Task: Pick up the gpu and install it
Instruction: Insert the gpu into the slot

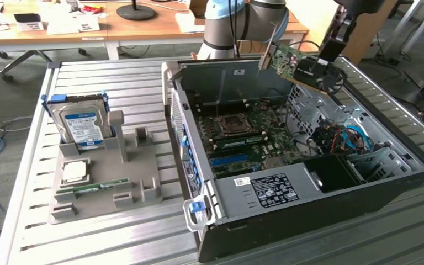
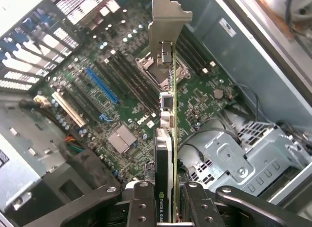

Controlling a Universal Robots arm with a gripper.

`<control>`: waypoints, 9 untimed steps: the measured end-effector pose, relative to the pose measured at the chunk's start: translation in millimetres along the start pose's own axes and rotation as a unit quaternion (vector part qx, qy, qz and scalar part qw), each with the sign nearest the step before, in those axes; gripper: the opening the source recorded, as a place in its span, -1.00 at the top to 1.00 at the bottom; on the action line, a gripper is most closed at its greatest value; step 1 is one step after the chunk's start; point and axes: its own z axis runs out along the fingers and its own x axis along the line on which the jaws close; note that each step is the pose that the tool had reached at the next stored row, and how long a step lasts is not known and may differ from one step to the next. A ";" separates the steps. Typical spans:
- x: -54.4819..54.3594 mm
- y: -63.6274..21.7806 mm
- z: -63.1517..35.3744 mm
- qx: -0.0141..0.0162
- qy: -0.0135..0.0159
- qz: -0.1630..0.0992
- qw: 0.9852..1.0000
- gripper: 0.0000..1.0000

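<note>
The gripper [image 2: 165, 195] was closed partway, its fingers [image 2: 141, 205] clamped on the gpu [image 2: 167, 114]. The card was held edge-on, with its silver bracket [image 2: 168, 22] farthest from the wrist. It hung in the air over the open computer case [image 1: 308, 221], clear of the motherboard [image 2: 141, 110] and the blue expansion slot [image 2: 102, 85] below.

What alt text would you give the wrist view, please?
The gripper holds the gpu edge-on above the motherboard of the open case, with the card's silver bracket farthest from the camera.
</note>
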 end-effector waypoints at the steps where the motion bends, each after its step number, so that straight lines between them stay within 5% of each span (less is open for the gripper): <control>1: 0.0 0.0 0.0 0.000 0.000 -0.008 1.000 0.46; 9: 0.0 0.0 0.1 -0.002 0.004 -0.070 0.998 0.46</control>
